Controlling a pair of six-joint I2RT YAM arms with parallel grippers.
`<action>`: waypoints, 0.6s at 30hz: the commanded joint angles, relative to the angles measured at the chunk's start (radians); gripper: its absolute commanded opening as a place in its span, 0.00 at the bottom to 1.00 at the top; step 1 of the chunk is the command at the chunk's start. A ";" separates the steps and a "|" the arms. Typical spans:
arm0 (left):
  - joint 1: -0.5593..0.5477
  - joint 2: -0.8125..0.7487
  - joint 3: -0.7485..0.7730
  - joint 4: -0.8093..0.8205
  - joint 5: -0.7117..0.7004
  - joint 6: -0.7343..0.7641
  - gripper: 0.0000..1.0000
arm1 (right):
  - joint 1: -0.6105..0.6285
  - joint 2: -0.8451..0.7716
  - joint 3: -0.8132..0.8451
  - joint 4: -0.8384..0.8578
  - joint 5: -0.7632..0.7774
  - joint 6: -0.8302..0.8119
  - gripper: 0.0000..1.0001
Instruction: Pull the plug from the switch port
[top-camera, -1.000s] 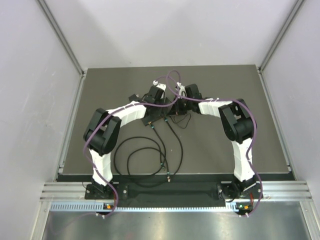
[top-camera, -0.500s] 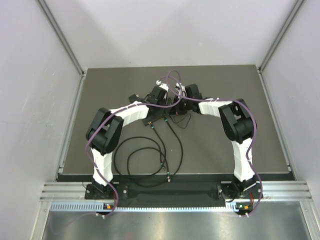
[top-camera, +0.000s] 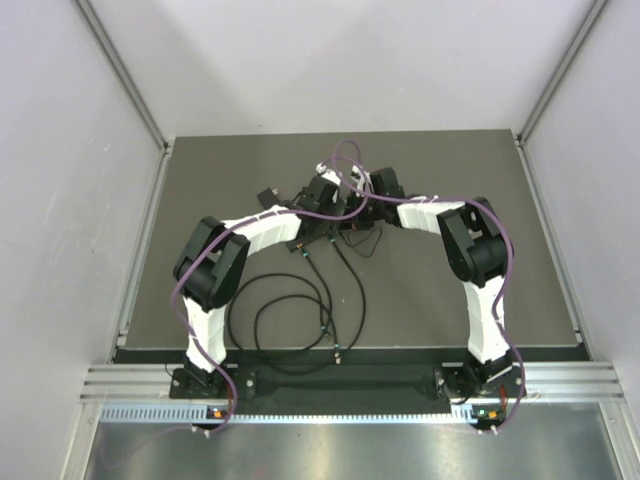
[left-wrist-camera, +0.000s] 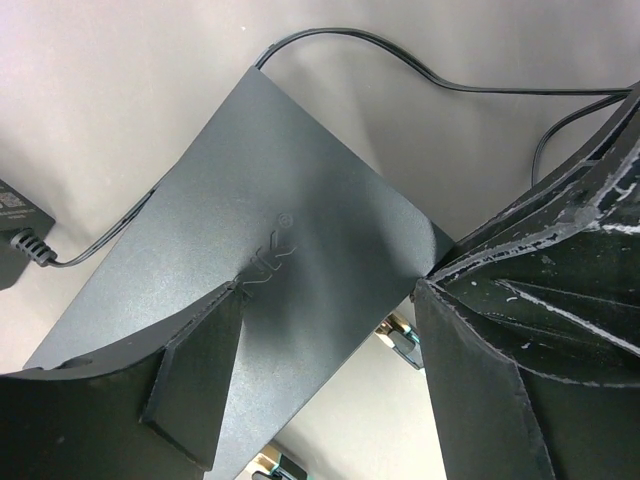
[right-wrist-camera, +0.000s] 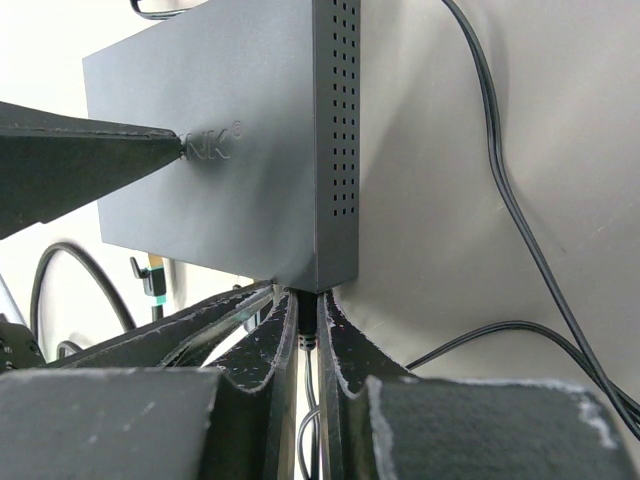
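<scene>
A slip of the right gripper (right-wrist-camera: 308, 338) is judged the chief risk. The thin black plug (right-wrist-camera: 307, 303) is pinched only at its short visible stub. If its catch is not freed, the pull would be passed to the flat matte-black rectangular switch (right-wrist-camera: 230, 170), which could be dragged across the grey table (right-wrist-camera: 430, 150). This is made likelier because the switch is only braced, not clamped, by the left gripper (left-wrist-camera: 328, 288).

The right gripper is seen clenched on the plug, its jaws almost together with only the plug's width between them. The switch's narrow edge lies just ahead of its fingertips, and the perforated side wall runs straight on beyond.

The left gripper is spread wide. One fingertip (left-wrist-camera: 225, 300) is laid on the switch's top face near the embossed logo, the other is set against a corner, and nothing is gripped.

Farther out, to the right of the right gripper, loose thin black cables (right-wrist-camera: 500, 200) are draped over the table.
</scene>
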 joint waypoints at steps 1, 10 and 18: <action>0.008 0.060 -0.004 -0.120 -0.050 -0.009 0.73 | -0.008 0.025 0.022 -0.045 0.009 -0.036 0.00; 0.010 0.095 0.007 -0.157 -0.098 -0.047 0.71 | 0.011 0.023 0.038 -0.111 0.156 -0.066 0.00; 0.022 0.149 0.032 -0.159 -0.083 -0.118 0.69 | 0.074 -0.020 -0.001 -0.135 0.410 -0.083 0.00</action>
